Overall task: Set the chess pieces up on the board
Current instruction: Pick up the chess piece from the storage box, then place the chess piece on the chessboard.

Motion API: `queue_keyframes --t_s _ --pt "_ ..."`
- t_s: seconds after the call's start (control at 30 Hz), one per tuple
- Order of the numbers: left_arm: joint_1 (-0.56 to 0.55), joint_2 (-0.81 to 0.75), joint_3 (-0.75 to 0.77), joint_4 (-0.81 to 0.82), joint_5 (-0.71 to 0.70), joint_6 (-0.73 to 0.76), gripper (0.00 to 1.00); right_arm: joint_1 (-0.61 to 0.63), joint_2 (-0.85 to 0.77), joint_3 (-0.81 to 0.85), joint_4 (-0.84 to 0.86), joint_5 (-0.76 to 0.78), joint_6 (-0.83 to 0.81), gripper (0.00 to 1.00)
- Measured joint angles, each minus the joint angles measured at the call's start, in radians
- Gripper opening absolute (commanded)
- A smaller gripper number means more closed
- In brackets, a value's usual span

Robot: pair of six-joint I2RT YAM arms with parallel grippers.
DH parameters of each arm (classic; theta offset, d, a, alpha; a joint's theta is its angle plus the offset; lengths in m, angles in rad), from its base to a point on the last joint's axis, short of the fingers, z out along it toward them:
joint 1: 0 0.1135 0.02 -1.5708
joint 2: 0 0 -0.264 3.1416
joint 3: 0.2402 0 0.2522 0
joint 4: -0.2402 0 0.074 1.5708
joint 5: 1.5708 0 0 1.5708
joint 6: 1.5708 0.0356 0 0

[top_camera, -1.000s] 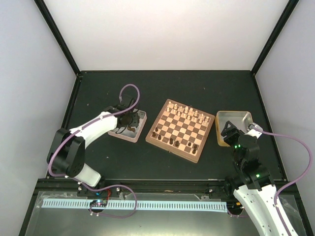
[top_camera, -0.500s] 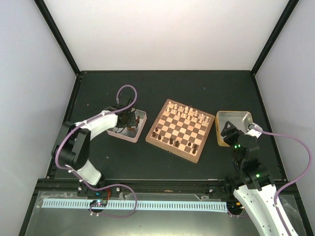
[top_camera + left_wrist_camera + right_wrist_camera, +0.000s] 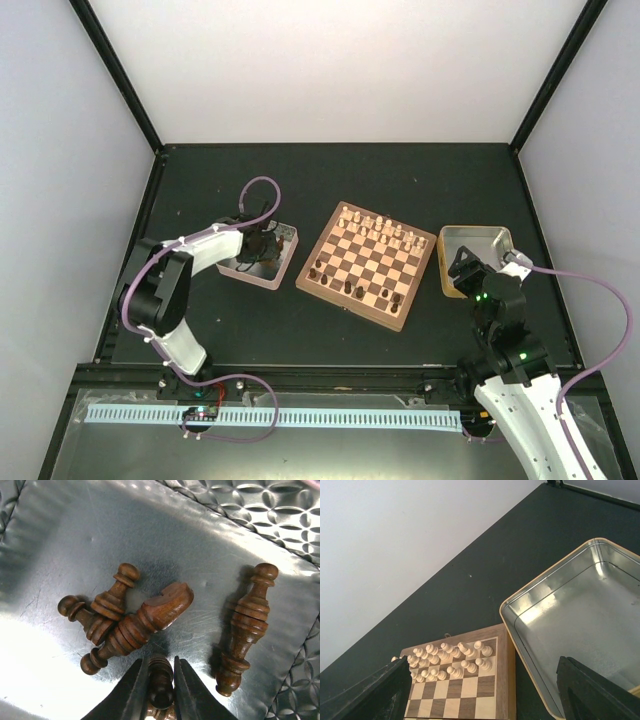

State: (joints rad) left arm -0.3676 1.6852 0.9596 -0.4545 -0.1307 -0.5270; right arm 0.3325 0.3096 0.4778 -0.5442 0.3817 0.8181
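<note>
Pinch in the left tray: my left hand has its two black fingers pressed against either side of a small dark brown wooden chess piece at the bottom of the wrist view. The piece lies low between the tips, its rounded end toward the camera.

Just beyond it I see a heap of dark brown chessmen on the shallow shiny metal tray, with a knight lying across the others. To the right, two dark brown pieces lie on their sides, base to base and apart from the heap.

From above, that tray sits on the black table, just left of the square wooden chessboard with tan and brown checks. The board is turned at an angle. Several dark brown pieces on the board stand along its near rows. The cream-white chessmen fill the far rows.

On the other side, my right hand is spread wide. Its fingers sit at the two lower corners of the wrist view with nothing between them. It hangs over the near left edge of the gold-rimmed metal tray, which lies just right of the board.
</note>
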Motion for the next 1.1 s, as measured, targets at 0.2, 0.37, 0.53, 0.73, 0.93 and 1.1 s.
queue_keyframes --t_s 0.2,0.37,0.53,0.73,0.93,1.1 --pt "0.0 0.005 0.0 0.002 0.0 0.004 0.09 0.0 0.009 0.0 0.006 0.0 0.0 0.8" --pt "0.0 -0.026 0.0 0.001 0.004 0.01 0.09 0.0 0.012 0.0 0.008 0.0 0.0 0.8" --pt "0.0 -0.109 0.0 0.01 0.031 0.013 0.09 0.0 0.015 0.0 0.017 -0.002 0.0 0.8" --pt "-0.003 -0.181 0.0 0.034 0.128 0.042 0.11 0.0 0.018 -0.002 0.025 -0.003 0.0 0.8" --pt "-0.074 -0.192 0.01 0.034 0.233 0.1 0.12 0.0 0.022 -0.01 0.029 -0.009 0.003 0.8" --pt "-0.196 -0.172 0.08 0.016 0.256 0.15 0.13 0.0 0.023 -0.011 0.029 -0.015 0.003 0.8"
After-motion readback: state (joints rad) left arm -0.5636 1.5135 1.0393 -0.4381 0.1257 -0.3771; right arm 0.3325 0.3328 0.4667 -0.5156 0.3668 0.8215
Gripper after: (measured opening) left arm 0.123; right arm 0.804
